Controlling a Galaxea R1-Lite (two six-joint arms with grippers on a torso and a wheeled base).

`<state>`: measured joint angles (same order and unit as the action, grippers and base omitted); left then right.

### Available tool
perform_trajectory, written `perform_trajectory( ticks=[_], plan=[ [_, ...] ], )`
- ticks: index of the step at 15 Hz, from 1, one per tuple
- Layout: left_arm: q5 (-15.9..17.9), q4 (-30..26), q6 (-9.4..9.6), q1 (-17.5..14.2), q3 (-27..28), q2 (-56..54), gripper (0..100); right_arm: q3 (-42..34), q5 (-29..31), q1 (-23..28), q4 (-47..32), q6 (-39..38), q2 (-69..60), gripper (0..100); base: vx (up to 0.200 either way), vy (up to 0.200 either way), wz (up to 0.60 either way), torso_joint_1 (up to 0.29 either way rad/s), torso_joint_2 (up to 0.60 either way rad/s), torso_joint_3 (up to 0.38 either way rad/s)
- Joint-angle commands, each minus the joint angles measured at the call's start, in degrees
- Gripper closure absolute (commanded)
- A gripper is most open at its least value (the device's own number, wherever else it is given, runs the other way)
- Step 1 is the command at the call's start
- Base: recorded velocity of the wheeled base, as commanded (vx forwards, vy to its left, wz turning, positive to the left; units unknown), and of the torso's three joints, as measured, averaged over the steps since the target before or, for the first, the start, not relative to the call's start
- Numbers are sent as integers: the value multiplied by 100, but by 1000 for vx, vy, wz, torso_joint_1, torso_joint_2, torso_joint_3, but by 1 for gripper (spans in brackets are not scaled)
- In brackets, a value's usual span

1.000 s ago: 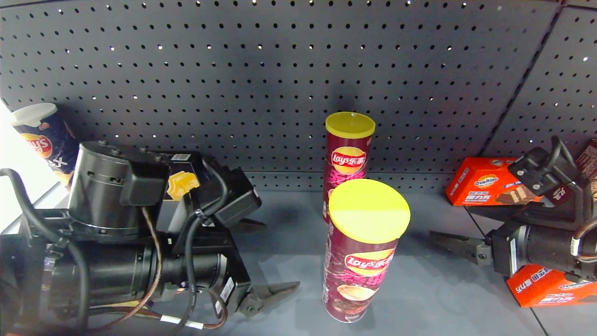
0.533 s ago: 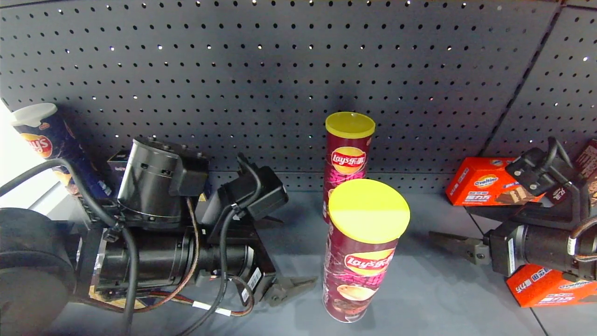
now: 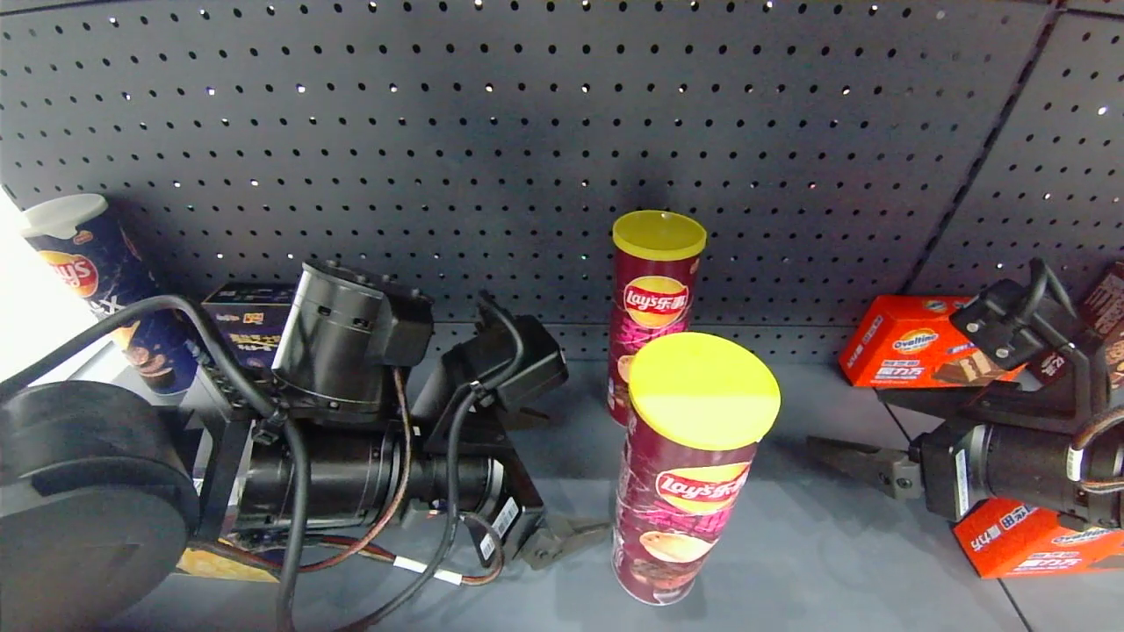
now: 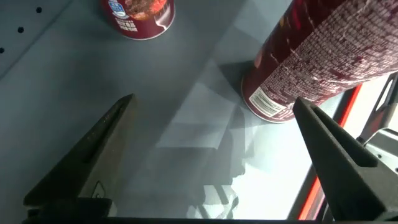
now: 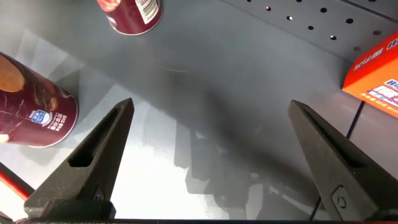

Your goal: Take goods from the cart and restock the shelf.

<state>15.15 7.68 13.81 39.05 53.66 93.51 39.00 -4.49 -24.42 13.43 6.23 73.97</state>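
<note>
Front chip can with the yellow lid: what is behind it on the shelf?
A second yellow-lidded chip can stands upright behind it, near the pegboard back wall. In the head view the front can's lid covers its lower part.

You see the near can (image 3: 689, 491) and far can (image 3: 654, 298) maroon with yellow lids, left can (image 3: 88, 272) navy, box (image 3: 909, 351) orange, pegboard (image 3: 439, 132) dark grey, hole-dotted.

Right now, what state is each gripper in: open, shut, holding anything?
Left gripper: open, holding nothing.
Right gripper: open, holding nothing.
</note>
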Motion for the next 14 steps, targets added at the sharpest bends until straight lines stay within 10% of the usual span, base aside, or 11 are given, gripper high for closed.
perform_trajectory(
  ticks=[1, 14],
  plan=[
    [5, 5, -1, 6, -5, 9, 0, 3, -8, -2, 1, 1, 12, 0, 0, 0, 0, 0, 0, 0],
    [-39, 260, -168, -398, -550, -1635, 0, -33, 44, 288, 116, 1, -691, 0, 0, 0, 0, 0, 0, 0]
  ],
)
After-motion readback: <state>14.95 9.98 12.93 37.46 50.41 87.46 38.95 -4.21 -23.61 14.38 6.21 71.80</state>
